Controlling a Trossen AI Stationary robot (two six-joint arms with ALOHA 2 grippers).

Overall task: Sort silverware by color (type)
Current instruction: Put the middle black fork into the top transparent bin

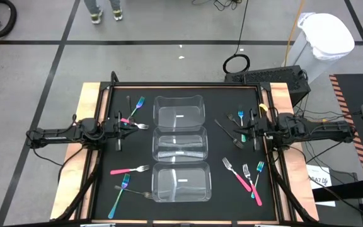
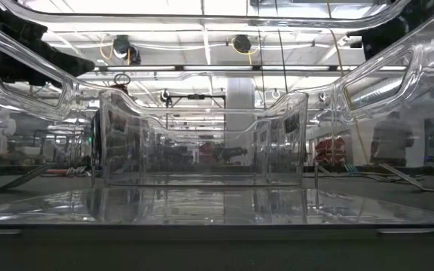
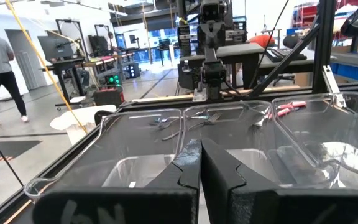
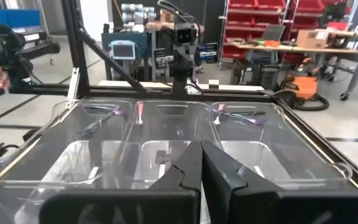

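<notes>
Three clear containers (image 1: 179, 149) mid-table, forks (image 1: 130, 169) either side

forks (image 2: 21, 179) blurred, perhaps behind containers (image 2: 202, 143)

glossy clear plastic containers (image 1: 179, 116) on a matt black table (image 1: 232, 101); shiny metal forks (image 1: 230, 166).

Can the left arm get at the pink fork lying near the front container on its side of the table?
Probably yes. The pink fork lies flat on open mat beside the front container, nothing on top of it. The left gripper is shut and would need to open first.
</notes>
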